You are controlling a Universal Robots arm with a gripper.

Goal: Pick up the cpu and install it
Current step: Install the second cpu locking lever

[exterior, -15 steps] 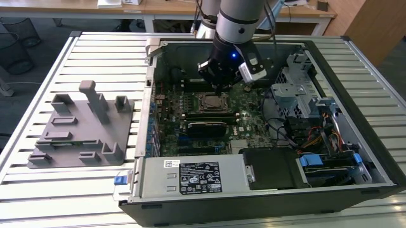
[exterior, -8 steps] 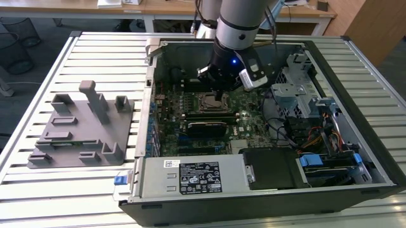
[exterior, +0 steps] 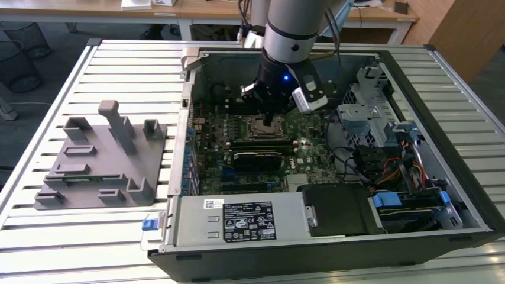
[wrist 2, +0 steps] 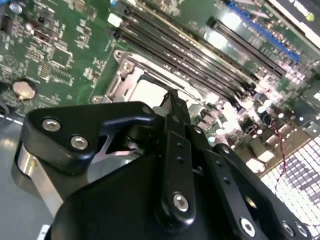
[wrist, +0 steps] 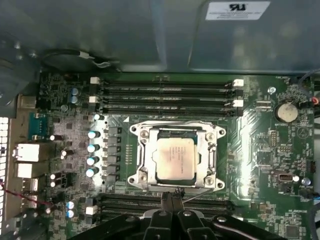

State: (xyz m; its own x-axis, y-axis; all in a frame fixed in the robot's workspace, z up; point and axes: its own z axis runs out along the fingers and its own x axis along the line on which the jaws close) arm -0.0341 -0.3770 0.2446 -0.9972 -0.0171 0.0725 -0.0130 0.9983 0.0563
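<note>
We find an open computer case (exterior: 442, 195) lying on a slatted metal table (exterior: 118, 77), with the green motherboard (exterior: 316, 157) exposed on its floor. We take the CPU socket frame (wrist: 175, 157) as our landmark. The cpu (wrist: 175, 158) sits inside that frame, its silver-grey top facing up and its edges square with the frame's opening; in the second wrist view it shows as a pale patch (wrist 2: 147, 92) within the same metal surround. Rows of long black memory slots (wrist: 167, 95) run along one side of the socket frame, and more lie along the opposite side, next to the gripper. A row of small blue-topped capacitors (wrist: 93, 152) stands beside the frame, and a round coin battery (wrist: 286, 111) lies well apart from it, past the memory slots' end.

Within the case we also note a silver power supply box (exterior: 236, 220) along the wall far from the socket frame, and drive bays with blue tabs and bundled cables (exterior: 394, 171) beside it. Outside the case, a grey plastic fixture (exterior: 103, 160) rests on the table.

The arm comes down steeply into the case. The gripper (wrist: 172, 196) hangs just beside the socket frame's edge, its two black fingers pressed together at the tips, clenched on nothing we can see. The cpu lies apart from them, in the frame.
</note>
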